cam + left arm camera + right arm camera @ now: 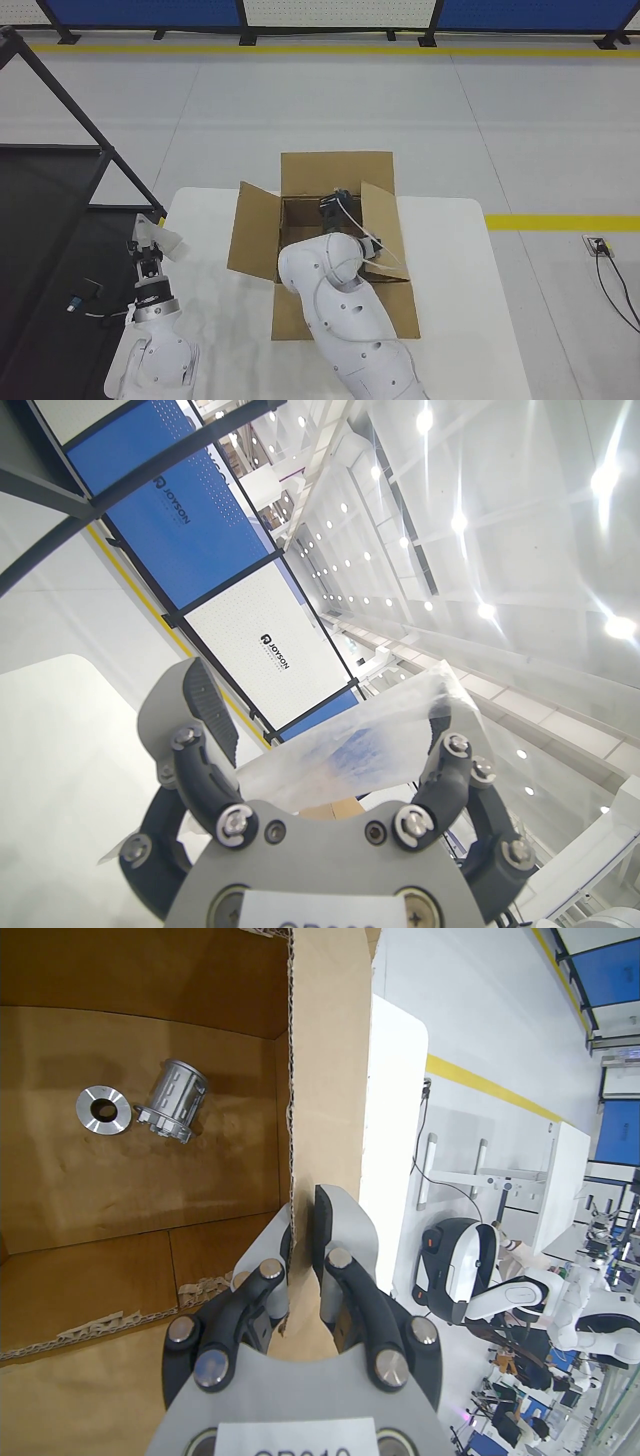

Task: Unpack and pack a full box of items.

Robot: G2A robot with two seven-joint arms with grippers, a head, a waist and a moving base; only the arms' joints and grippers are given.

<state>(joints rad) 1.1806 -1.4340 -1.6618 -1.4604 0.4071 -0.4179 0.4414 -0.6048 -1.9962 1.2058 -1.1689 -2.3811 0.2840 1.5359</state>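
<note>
An open cardboard box point(338, 170) stands in the middle of the white table point(470, 300). My right gripper point(302, 1215) is shut on the upper edge of the box's right flap point(325, 1078), one finger on each side of the cardboard; from above its fingers show about midway along that flap. On the box floor lie a ribbed metal cylinder point(172, 1100) and a flat metal ring point(103, 1109). My left gripper point(317, 700) points upward off the table's left edge point(150, 250), fingers spread. A thin clear plastic bag point(360, 750) hangs against one finger.
A black frame point(60, 100) and a dark surface stand left of the table. The box's left flap point(255, 230) leans outward. Bare table lies on both sides of the box. Other robots and a white bench point(500, 1238) stand beyond the right side.
</note>
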